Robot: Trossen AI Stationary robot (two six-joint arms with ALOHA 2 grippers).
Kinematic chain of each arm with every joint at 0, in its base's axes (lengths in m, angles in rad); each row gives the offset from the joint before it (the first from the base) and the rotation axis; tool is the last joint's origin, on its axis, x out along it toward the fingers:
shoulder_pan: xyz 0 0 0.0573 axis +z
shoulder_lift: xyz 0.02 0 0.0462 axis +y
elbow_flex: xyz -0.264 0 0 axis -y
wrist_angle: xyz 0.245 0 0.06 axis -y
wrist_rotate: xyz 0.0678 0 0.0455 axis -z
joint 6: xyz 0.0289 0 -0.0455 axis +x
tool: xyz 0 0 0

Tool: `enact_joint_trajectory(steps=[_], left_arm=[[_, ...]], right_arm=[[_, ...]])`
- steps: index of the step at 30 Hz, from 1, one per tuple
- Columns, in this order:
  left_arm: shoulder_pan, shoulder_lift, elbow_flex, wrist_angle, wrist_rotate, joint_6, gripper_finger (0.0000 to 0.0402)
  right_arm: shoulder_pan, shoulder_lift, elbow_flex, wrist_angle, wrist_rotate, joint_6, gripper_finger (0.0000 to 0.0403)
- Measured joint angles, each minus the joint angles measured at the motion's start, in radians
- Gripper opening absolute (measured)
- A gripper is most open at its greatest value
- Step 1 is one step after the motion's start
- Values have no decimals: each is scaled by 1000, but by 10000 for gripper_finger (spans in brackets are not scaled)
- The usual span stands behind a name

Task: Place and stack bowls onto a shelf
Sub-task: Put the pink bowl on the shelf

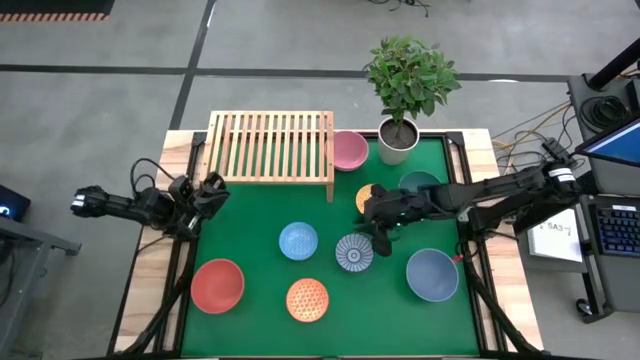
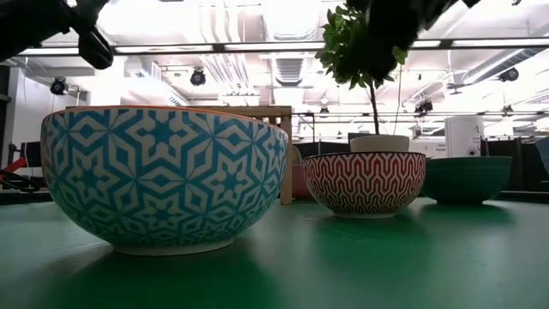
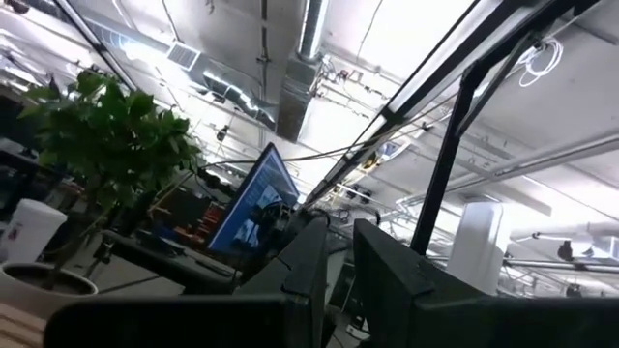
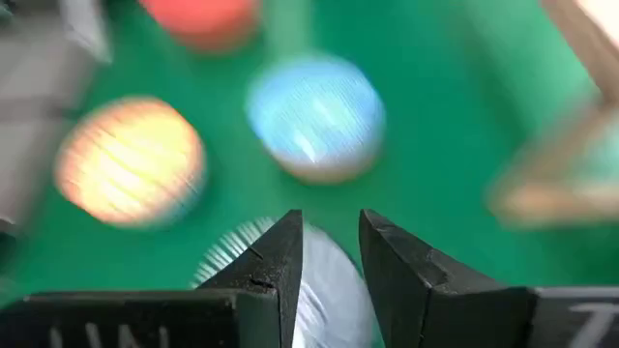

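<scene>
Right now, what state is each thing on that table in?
shelf: bare, no bowls.
pink bowl: upright, beside shelf.
red bowl: upright, alone.
light blue bowl: upright, alone.
orange bowl: upright, alone.
second orange bowl: partly under right arm.
blue-white bowl: upright, right gripper beside it.
teal bowl: partly hidden by arm.
slate-blue bowl: upright, alone.
left gripper: waiting left of shelf.

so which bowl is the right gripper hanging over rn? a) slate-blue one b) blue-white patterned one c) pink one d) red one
b: in the high view the right gripper sits just above the blue-white patterned bowl, whose striped rim shows between its fingers in the wrist view.
</scene>
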Motion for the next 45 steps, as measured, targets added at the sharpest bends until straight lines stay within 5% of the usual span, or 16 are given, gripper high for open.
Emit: enact_joint_trajectory(steps=[6,12,21,29,39,45], left_arm=[[0,9,46,-16,-65,0,38],[1,13,86,-54,-249,304,38],[1,9,152,-150,-272,642,38],[1,9,276,-501,-272,654,38],[0,13,387,-675,-272,646,38],[0,13,390,-681,-271,660,38]], right_arm=[[-29,86,167,-217,190,-113,93],[-136,165,256,-265,194,-292,93],[-371,247,277,-224,191,-500,93],[-500,347,277,-215,188,-490,93],[-538,445,345,-221,270,-486,93],[-540,436,388,-241,107,-494,109]])
